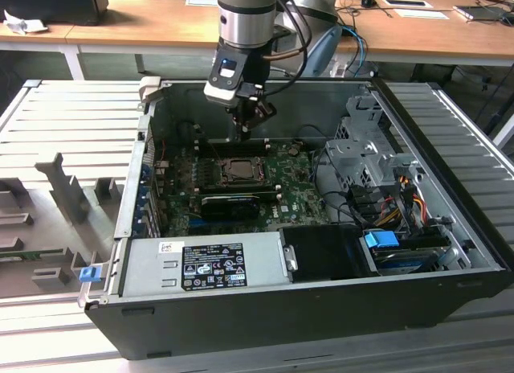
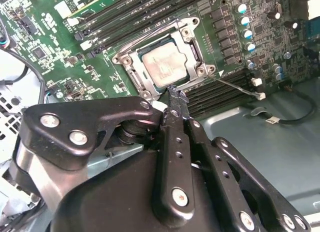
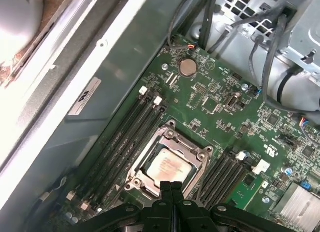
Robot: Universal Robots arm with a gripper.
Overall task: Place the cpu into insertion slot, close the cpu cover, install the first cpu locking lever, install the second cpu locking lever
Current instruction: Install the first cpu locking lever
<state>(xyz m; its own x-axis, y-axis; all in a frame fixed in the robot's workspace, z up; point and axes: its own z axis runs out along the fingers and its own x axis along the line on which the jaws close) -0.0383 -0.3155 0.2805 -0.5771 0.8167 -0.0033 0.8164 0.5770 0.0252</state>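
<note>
Two black fingers (image 3: pixel 165 192) of my gripper (image 2: pixel 176 94) are pressed flat together with nothing between them, so I am clenched on empty air. In the exterior view I hang inside the open dark-grey computer case (image 1: pixel 321 305), over the far edge of the green circuit board (image 1: pixel 301 198).

From my tips, the small pale silver-beige square cpu (image 1: pixel 238 169) lies at about six o'clock in that view, near but apart from me. It sits flat in the square black insertion slot with its dark metal frame (image 3: pixel 176 134). The thin dark-grey metal cpu cover (image 2: pixel 192 51) looks folded down around the cpu, whose top shows through the cover's window.

What matters for me is the thin bare wire rod (image 2: pixel 232 84), which I take for a locking lever. It starts at the socket corner closest to my tips. Its long axis slants away from the socket, across the long black memory slots (image 2: pixel 225 94), so it seems unlatched. My tips hover just beside its socket end, not touching it as far as I can judge. At six o'clock of the socket in the exterior view lies the long black rectangular card (image 1: pixel 229 204).
</note>
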